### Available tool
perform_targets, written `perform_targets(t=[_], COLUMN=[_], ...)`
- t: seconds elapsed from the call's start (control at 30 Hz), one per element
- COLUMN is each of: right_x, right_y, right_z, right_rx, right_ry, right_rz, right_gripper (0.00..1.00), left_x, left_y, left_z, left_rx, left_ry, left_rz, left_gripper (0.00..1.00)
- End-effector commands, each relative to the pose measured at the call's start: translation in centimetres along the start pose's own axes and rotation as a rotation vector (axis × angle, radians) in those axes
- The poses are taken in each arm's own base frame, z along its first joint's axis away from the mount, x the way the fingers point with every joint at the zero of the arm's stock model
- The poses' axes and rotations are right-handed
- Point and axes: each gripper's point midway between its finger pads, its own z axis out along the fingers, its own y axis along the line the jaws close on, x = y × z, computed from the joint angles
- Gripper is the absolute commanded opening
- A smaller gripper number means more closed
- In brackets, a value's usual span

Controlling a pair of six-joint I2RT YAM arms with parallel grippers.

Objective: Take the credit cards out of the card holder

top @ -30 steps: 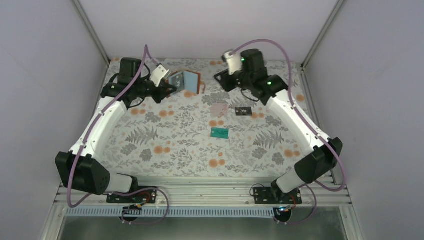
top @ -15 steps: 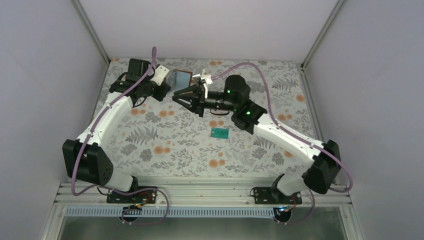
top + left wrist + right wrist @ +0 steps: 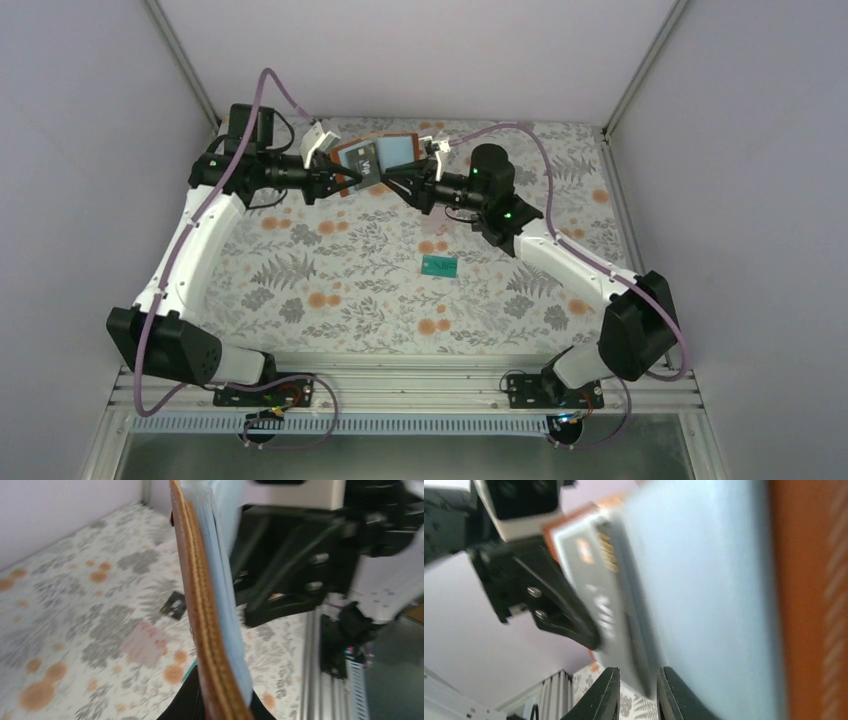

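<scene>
**Three cards out, one grey card left in the holder**

The left pincer (image 3: 346, 176) is clamped on the lower edge of the card holder (image 3: 385, 152) and holds it open in the air above the far end of the desk (image 3: 330, 290), pale blue-grey inside turned towards the other arm. Three cards already lie on the desk, well apart from the holder: the teal card (image 3: 438, 266) nearest the middle, the pale pink card (image 3: 145, 644) and the black card (image 3: 174, 605) further back. A grey card (image 3: 609, 600) sits in a slot, not yet pulled. The right pincer (image 3: 393, 176) is at that card's edge with its fingers (image 3: 606, 695) on either side and narrowly apart. Whether they already pinch it I cannot tell. To my eye, drawing this card out is what is left.

The desk wears a cloth of grey ferns and orange blossoms, plain pale walls (image 3: 90, 150) close it in, and a metal rail (image 3: 400, 385) runs along the near edge
</scene>
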Motion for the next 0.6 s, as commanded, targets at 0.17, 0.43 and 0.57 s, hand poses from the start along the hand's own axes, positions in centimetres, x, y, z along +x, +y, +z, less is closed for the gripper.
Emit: perform_targets(t=[0.17,0.43,0.57], right_x=[-1.4,-0.7,-0.9], right_y=[3.8,6.4,7.7], right_z=[-1.9,-1.4,-2.2], right_rx=[-0.107,-0.240,-0.273], right_ry=[0.062,0.117,0.117], right_rz=[-0.198,-0.256,-0.290], right_gripper=[0.22,0.04,0.04], left_x=[-1.9,-1.9,-1.5], left_y=[-8.6,-9.7,-9.7], left_z=[-2.4,-2.6,-2.5], left_rx=[0.335,0.384,0.382], left_ry=[-0.106,-0.119,-0.113], left_rz=[0.168,0.189,0.188], left_gripper=[0.02,0.02,0.03])
